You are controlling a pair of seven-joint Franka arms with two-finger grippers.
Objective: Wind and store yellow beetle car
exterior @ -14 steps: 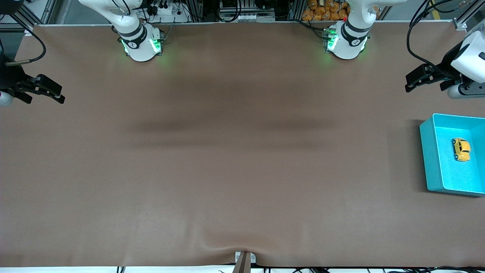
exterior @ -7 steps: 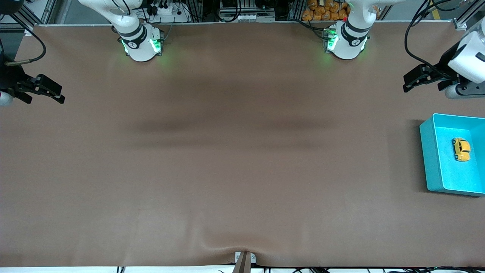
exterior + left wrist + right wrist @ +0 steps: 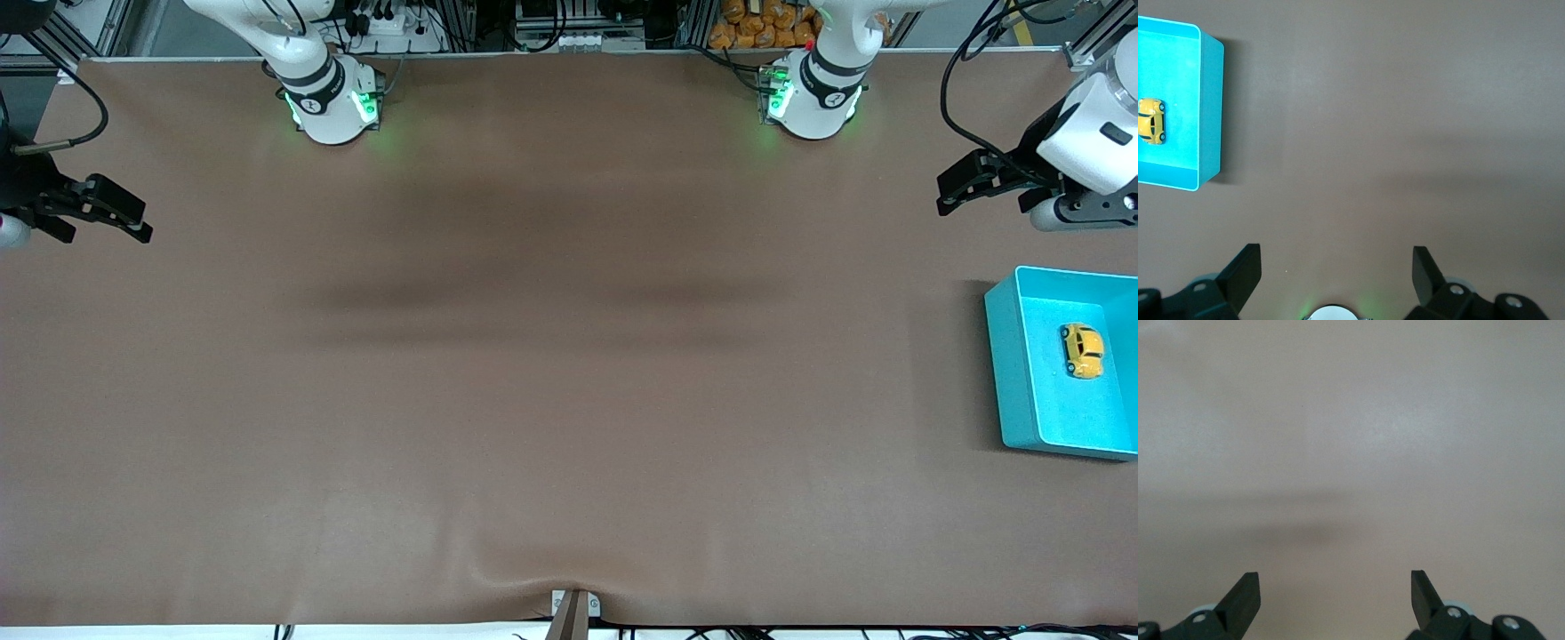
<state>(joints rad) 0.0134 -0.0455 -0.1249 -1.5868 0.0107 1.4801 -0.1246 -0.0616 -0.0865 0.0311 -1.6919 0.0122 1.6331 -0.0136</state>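
The yellow beetle car point(image 3: 1082, 350) lies inside the turquoise bin point(image 3: 1000, 356) at the left arm's end of the table. In the left wrist view the yellow beetle car point(image 3: 1151, 121) rests on the floor of the turquoise bin point(image 3: 1210, 107), well away from the fingers. My left gripper point(image 3: 978, 197) hangs open and empty over bare table beside the bin, on the side toward the robots' bases; its own view shows the left gripper point(image 3: 1335, 257) with nothing between the fingers. My right gripper point(image 3: 107, 233) waits open and empty over the right arm's end of the table, and the right gripper point(image 3: 1335, 577) shows only bare tabletop.
A brown mat point(image 3: 569, 356) covers the whole table, with a small wrinkle at the edge nearest the camera. The two arm bases point(image 3: 333, 102) stand along the edge farthest from the camera.
My left gripper has drifted a little away from the bin, toward the bases and the table's middle. The right arm, the car and the bin have not moved.
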